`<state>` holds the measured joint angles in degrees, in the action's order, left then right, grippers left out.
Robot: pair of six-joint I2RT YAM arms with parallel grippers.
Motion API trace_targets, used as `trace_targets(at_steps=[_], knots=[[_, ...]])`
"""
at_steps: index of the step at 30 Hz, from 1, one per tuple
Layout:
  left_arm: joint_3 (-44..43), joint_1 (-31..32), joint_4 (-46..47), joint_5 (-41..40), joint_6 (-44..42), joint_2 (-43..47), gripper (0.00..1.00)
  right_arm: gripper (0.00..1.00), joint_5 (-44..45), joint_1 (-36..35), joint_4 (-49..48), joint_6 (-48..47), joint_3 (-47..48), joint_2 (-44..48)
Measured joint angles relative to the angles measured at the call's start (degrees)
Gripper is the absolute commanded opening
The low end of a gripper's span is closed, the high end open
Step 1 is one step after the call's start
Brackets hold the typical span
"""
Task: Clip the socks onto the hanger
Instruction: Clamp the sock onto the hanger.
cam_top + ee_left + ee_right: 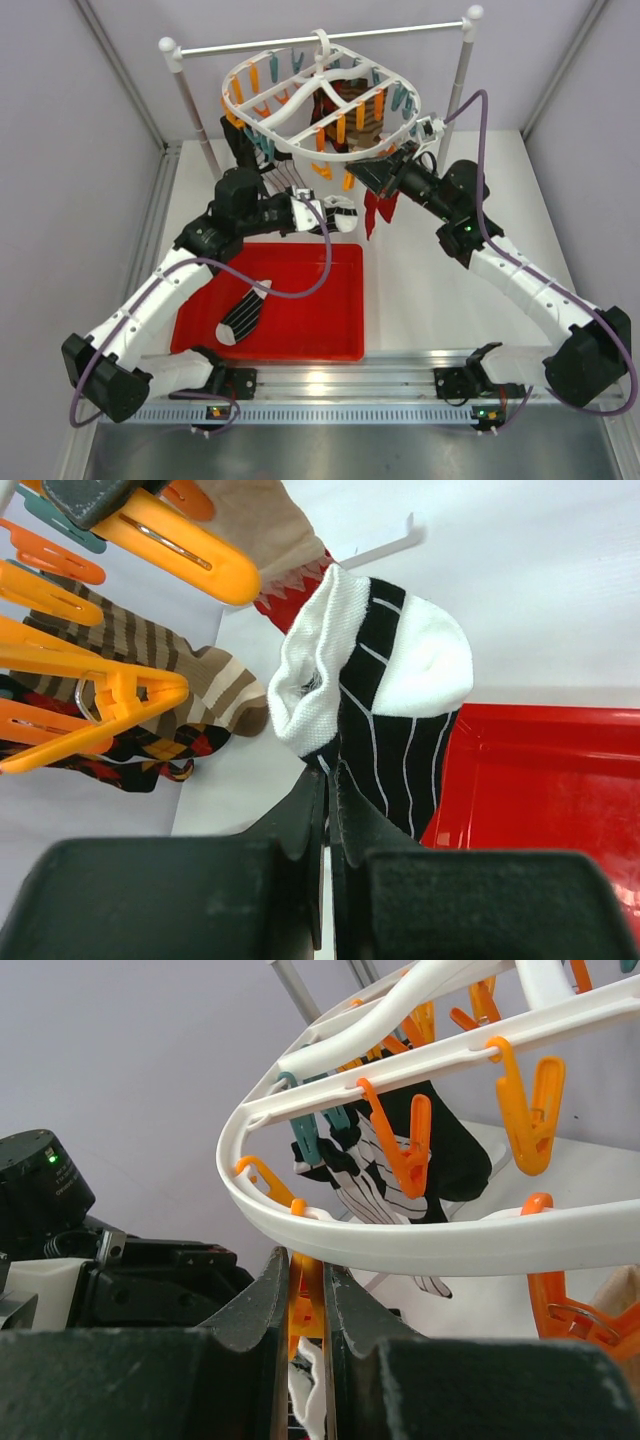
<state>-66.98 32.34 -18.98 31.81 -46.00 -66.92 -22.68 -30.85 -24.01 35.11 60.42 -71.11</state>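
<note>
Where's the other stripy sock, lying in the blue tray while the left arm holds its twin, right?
Not quite: the tray is red, not blue, as the top view shows. The other stripy sock does lie in it, and the left arm's fingers hold its twin.

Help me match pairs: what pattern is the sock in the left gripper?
Sock: black, thin white stripes, white toe; best in left wrist view.
</note>
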Motion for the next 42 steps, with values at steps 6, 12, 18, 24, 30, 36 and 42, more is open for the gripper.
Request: trace_targets(at_steps=[6, 12, 18, 24, 30, 36, 42], knots=[[-0.4, 0.7, 2.8, -0.8, 1.3, -1.6, 0.00, 0.00, -0.4, 0.0, -0.2, 0.0, 0.0, 0.0], [-0.8, 0.9, 5.3, -1.2, 2.7, -2.3, 0.00, 0.00, -0.6, 0.0, -0.3, 0.0, 0.0, 0.0], [-0.8, 1.2, 6.7, -1.2, 3.5, -2.4, 0.00, 0.00, -0.6, 0.0, -0.3, -0.1, 0.0, 0.0], [-0.8, 1.5, 7.7, -1.2, 4.2, -2.4, 0.00, 0.00, -0.6, 0.0, -0.3, -0.2, 0.0, 0.0], [-0.8, 1.6, 9.3, -1.2, 5.0, -2.4, 0.00, 0.00, -0.6, 0.0, -0.3, -0.7, 0.0, 0.0], [-1.0, 1.7, 10.3, -1.2, 6.0, -2.4, 0.00, 0.00, -0.7, 0.0, -0.3, -1.7, 0.0, 0.0], [-1.8, 1.7, 11.4, -1.2, 7.4, -2.4, 0.00, 0.26, -0.9, 0.0, -0.2, -3.0, 0.0, 0.0]])
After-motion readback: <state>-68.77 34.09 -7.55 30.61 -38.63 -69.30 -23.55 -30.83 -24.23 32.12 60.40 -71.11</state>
